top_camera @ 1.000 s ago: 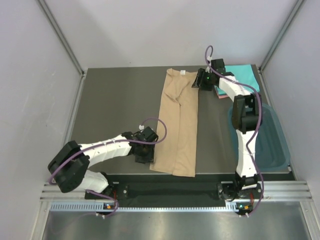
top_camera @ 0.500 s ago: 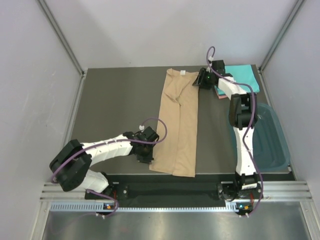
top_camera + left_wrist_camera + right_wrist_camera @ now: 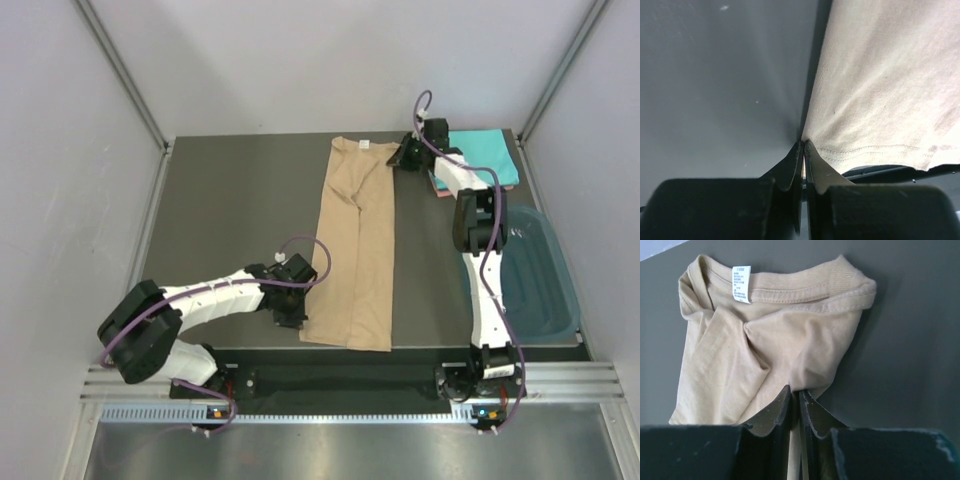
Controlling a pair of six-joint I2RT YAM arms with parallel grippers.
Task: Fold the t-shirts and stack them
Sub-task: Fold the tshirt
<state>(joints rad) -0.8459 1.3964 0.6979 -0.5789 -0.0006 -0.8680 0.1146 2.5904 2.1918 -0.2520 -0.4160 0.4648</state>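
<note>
Top cam: even, soft light, prob. from overhead; walls (image 3: 50, 150) bright, table (image 3: 230, 220) dark matte w/ faint sheen, no hard glare. Shadows weak. Sharp overall, slight wide-angle bend at edges. Left wrist cam: dimmer; tan shirt (image 3: 880, 75) well lit, weave sharp, narrow dark shadow along its left edge; left gripper (image 3: 803, 145) near lens, soft, almost black. Right wrist cam: brighter, shirt & label (image 3: 741, 284) crisp, soft shadow right of collar; right gripper (image 3: 795, 392) dark, bit blurred.
</note>
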